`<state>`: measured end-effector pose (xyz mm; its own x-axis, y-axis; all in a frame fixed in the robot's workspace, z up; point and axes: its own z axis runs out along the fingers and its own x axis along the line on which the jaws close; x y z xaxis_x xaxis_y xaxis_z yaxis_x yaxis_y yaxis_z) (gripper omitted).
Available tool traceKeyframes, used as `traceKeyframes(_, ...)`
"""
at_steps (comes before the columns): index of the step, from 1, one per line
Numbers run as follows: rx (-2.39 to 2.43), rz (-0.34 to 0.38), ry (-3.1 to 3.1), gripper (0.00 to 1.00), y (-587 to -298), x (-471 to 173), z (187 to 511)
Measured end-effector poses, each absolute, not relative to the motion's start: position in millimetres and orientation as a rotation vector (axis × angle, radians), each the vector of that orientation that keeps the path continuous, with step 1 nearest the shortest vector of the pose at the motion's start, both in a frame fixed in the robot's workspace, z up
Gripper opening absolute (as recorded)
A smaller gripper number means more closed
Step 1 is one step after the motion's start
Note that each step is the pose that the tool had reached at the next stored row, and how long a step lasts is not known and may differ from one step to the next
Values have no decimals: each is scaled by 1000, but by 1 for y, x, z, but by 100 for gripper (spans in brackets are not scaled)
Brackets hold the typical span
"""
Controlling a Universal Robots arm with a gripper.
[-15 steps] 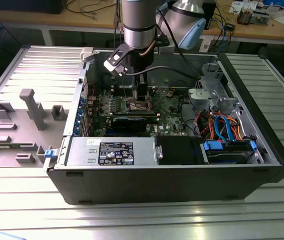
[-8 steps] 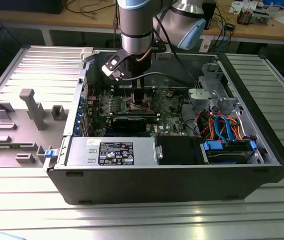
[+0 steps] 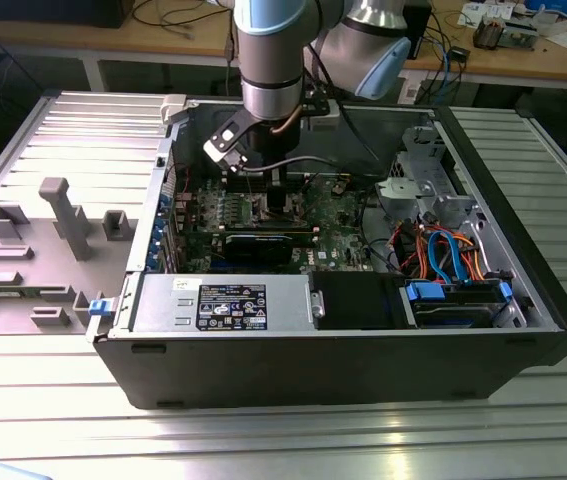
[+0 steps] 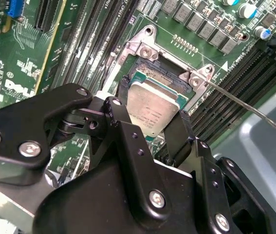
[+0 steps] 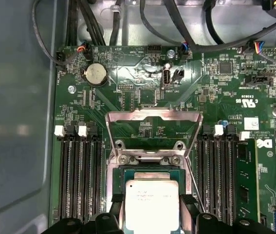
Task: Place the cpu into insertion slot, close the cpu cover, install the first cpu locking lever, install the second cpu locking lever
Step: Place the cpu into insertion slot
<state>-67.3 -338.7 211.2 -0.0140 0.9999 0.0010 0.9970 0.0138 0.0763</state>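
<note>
In the exterior view my gripper (image 3: 276,200) reaches down into the open computer case over the green board. In both wrist views its black fingers (image 4: 182,127) stand on two opposite edges of the cpu (image 4: 152,108), a flat silver-grey square. My gripper (image 5: 151,201) is shut on the cpu (image 5: 151,212), which sits over the insertion slot (image 5: 150,171) with its dark rim showing around it (image 4: 153,73). The cpu cover (image 5: 152,117), a silvery frame, stands tilted open on the far side of the slot. A thin metal locking lever (image 4: 245,107) sticks out beside the socket.
Long black memory slots (image 5: 79,175) flank the socket on both sides, one holding a green module (image 5: 242,180). Cables (image 3: 443,250) and a drive cage fill the case toward the exterior view's right. A grey power supply (image 3: 223,305) lies along the case front. A grey fixture plate (image 3: 33,250) sits outside.
</note>
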Motion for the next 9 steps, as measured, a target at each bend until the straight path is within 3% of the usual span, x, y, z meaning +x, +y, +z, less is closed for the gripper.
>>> traceKeyframes(9,2168,85,2198,55,-338,-68,201)
